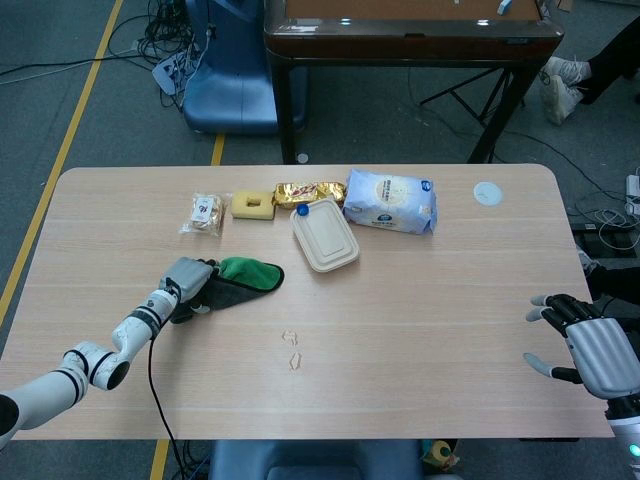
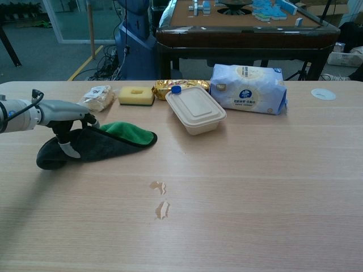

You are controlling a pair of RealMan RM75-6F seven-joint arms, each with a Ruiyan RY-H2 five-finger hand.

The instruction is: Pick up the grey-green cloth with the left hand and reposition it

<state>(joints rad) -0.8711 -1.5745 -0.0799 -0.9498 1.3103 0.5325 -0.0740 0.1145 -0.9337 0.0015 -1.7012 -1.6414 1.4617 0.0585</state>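
Note:
The grey-green cloth (image 1: 240, 279) (image 2: 105, 143) lies crumpled on the table's left half, dark grey outside with a bright green inner face showing. My left hand (image 1: 184, 285) (image 2: 63, 119) grips its left end, thumb against its near side and fingers over the top. The cloth's right part rests on the table. My right hand (image 1: 590, 347) hovers at the table's right front edge with its fingers apart, holding nothing; it does not show in the chest view.
Behind the cloth stand a snack packet (image 1: 205, 211), a yellow sponge (image 1: 252, 204), a gold wrapper (image 1: 308, 191), a beige lidded box (image 1: 324, 236) and a tissue pack (image 1: 391, 201). A white disc (image 1: 487, 193) lies far right. Two small puddles mark the tabletop.

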